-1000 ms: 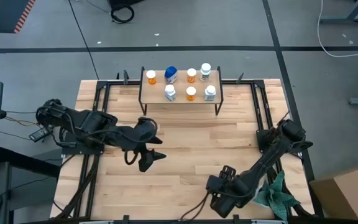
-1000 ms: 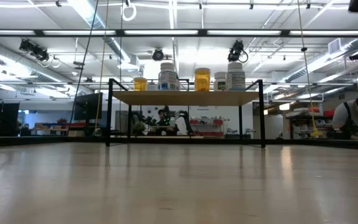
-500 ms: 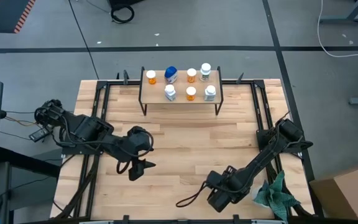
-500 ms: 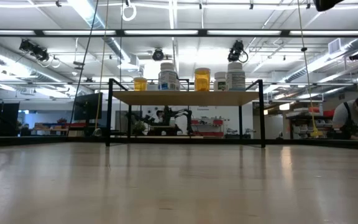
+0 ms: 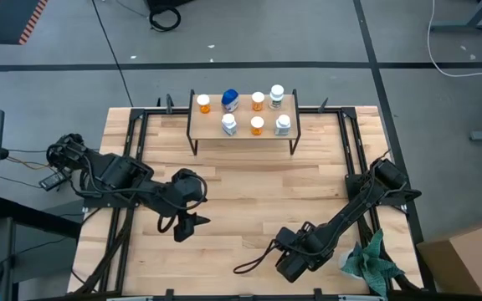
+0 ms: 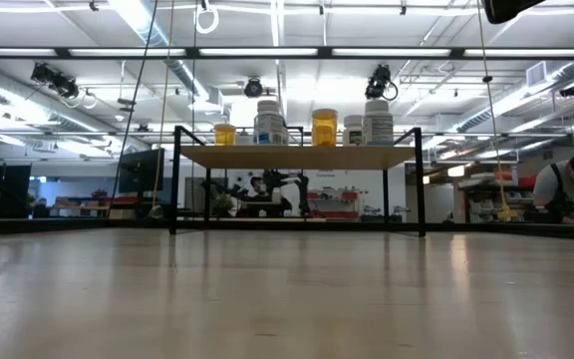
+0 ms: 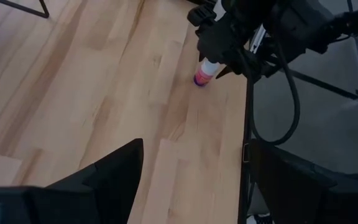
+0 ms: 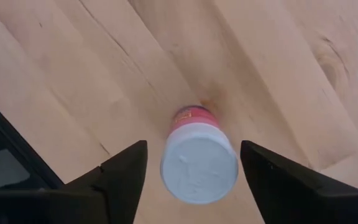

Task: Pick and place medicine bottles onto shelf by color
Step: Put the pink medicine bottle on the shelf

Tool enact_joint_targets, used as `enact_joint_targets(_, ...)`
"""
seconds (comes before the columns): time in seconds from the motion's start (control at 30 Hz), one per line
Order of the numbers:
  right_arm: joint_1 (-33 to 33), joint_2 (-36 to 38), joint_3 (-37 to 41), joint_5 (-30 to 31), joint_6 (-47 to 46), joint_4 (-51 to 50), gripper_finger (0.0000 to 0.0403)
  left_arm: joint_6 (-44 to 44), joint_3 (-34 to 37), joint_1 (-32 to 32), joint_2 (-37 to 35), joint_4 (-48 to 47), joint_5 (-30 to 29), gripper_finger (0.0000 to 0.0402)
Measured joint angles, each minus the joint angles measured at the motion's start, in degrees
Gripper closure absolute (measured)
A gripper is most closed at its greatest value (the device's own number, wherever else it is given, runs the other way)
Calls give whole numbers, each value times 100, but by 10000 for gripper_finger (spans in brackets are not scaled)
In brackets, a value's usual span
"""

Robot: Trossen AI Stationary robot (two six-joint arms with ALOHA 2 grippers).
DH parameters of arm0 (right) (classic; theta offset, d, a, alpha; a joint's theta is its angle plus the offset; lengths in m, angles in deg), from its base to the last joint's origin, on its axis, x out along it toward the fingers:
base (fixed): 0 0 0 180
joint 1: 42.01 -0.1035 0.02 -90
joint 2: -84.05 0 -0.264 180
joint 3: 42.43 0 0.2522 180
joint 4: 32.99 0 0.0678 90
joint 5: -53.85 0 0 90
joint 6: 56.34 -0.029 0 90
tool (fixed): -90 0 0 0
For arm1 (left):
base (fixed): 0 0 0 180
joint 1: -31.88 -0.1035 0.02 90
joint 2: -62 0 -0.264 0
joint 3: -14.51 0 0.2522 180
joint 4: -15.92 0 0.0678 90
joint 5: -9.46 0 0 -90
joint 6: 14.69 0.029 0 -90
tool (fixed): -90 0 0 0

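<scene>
a pink bottle with a white cap is standing upright on the bare wood near the front right of the table, and your right gripper is hanging straight over it. seen past that gripper's two dark fingers, the cap is sitting in the gap between them, with wood showing on either side; the jaws are standing wide and you are not gripping anything yet. from the left wrist, the same bottle is showing just under the dark bulk of the right arm, close to the table's right edge.

seven more bottles are standing on the small shelf at the back of the table, in two rows. in the back row you are looking at an orange bottle, a blue-topped bottle, another orange bottle and a white bottle; in the front row, a white one, an orange one and a white one. from table height they are lining the shelf top on its thin black legs.

your left gripper is waiting over the front left part of the table, well apart from the shelf and the pink bottle, jaws spread wide and holding nothing. a green cloth is lying at the table's front right corner, and a person is sitting in the room beyond.
</scene>
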State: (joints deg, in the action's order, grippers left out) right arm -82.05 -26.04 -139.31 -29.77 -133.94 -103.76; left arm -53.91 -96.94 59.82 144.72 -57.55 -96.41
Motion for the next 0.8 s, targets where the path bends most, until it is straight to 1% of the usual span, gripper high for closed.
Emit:
enact_joint_targets(0.27, 18, 0, 0, -111, 106, 0, 190, -2, 0, 0, 1, -6, 1, 104)
enact_joint_targets(0.4, 18, 2, 0, -111, 109, -2, 209, -2, 0, 0, 1, -22, 0, 104)
enact_joint_targets(0.53, 35, 2, 0, -146, 169, 1, 214, -2, 0, 0, 1, -26, 1, 104)
enact_joint_targets(0.63, 107, 2, -26, -348, 365, 2, 211, -9, 0, -2, 1, -117, 1, 104)
enact_joint_targets(0.8, 375, 2, -378, -469, 859, 11, 210, -130, 2, 0, -69, -516, 3, 104)
